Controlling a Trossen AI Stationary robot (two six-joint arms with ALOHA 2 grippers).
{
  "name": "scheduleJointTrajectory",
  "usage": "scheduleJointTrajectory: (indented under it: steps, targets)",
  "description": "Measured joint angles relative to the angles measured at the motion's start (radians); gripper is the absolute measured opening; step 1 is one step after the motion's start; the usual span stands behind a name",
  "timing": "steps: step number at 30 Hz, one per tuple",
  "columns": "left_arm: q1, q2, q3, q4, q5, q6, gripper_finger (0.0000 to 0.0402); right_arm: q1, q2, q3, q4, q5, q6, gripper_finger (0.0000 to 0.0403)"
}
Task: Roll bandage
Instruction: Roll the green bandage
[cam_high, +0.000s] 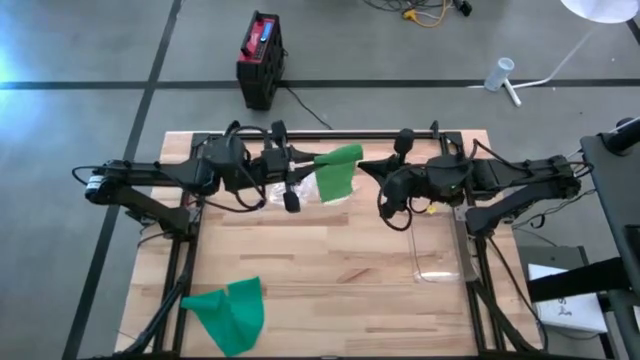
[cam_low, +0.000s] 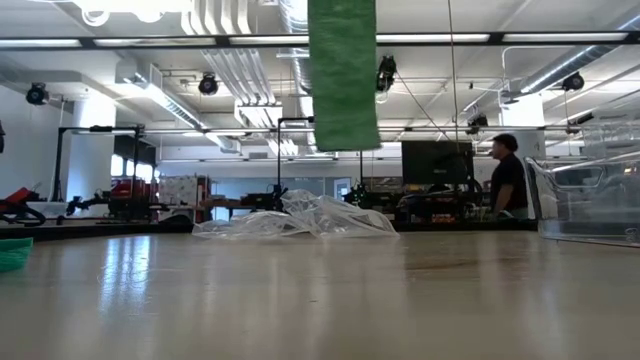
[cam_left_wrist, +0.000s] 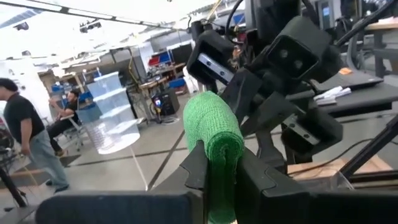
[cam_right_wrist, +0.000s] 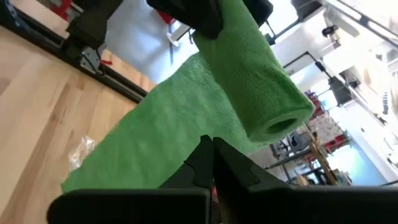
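From overhead, both arms meet over the far half of the wooden table, and the green bandage hangs between them — the left gripper clamped on its rolled end, the right gripper reaching in from the other side. This high view takes in a second green bandage lying crumpled at the near left corner and a clear plastic bin on the right. The low view shows how the loose strip drops straight down from above, its end well clear of the tabletop, with a crinkled clear plastic wrapper lying under and behind it and a person standing off in the room. The left wrist view gives the roll up close: a snug green cylinder pinched between narrow fingers. In the right wrist view the roll's hollow end faces out, the woven, textured sheet fanning away from it, and the right fingers are pressed together with the sheet just behind their tips; whether they pinch it I cannot tell.
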Motion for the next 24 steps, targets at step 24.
scheduleJointTrajectory:
  steps: [24]
  targets:
    - [0.0, -0.001, 0.0, -0.028, 0.05, 0.001, 0.0026, 0.014, -0.004, 0.073, 0.025, -0.001, -0.064, 0.0072]
